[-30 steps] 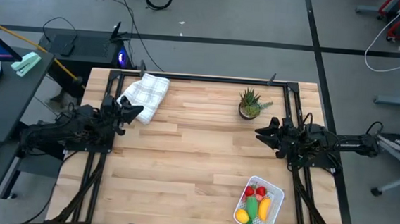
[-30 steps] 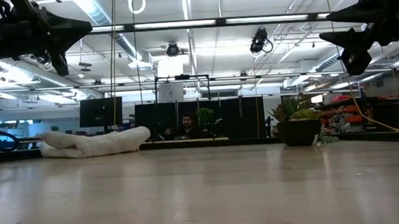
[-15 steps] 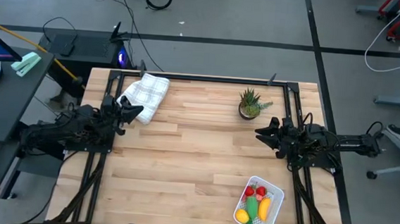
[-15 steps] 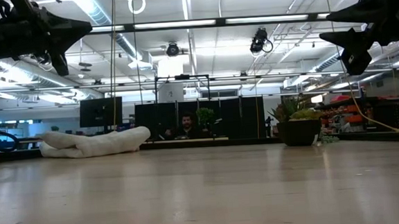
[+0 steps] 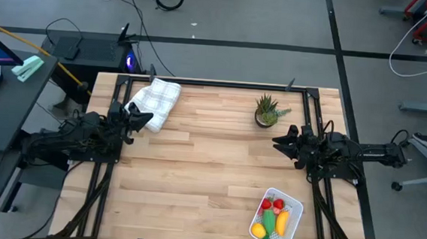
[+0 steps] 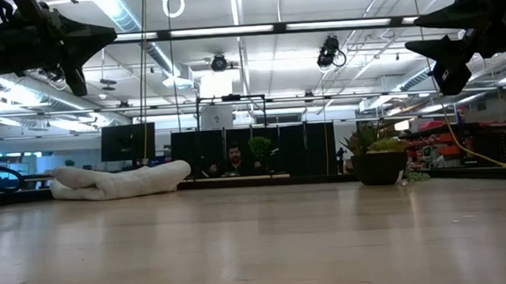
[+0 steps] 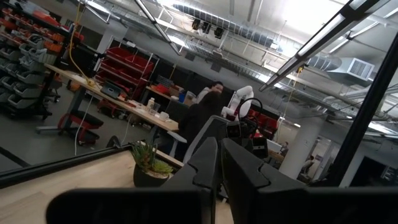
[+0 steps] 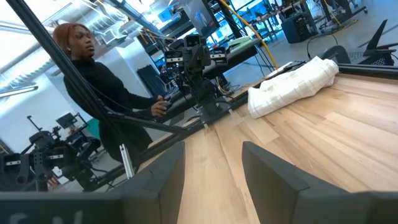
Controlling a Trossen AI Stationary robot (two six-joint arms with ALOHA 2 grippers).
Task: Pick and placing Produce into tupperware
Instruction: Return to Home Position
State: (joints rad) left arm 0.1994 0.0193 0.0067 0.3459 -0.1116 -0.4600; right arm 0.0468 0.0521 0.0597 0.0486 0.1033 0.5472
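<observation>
The white tupperware [image 5: 295,205] sits near the table's near right corner. The produce lies inside it: two red pieces [image 5: 268,205], a green oblong piece [image 5: 270,221], a yellow-orange piece [image 5: 284,221] and a round yellow one [image 5: 258,230]. My left gripper [image 5: 147,118] hovers shut at the left edge, next to the cloth. My right gripper [image 5: 277,141] hovers open at the right side, between the plant and the tupperware. Both grippers are raised well above the table in the low view, the left gripper [image 6: 105,32] and the right gripper [image 6: 413,32]. The tupperware is out of the low view.
A folded white checked cloth [image 5: 157,100] lies at the far left of the table and a small potted plant [image 5: 266,110] stands at the far right. The middle of the wooden table [image 5: 203,164] is bare. A person [image 8: 93,74] stands beyond the table's left side.
</observation>
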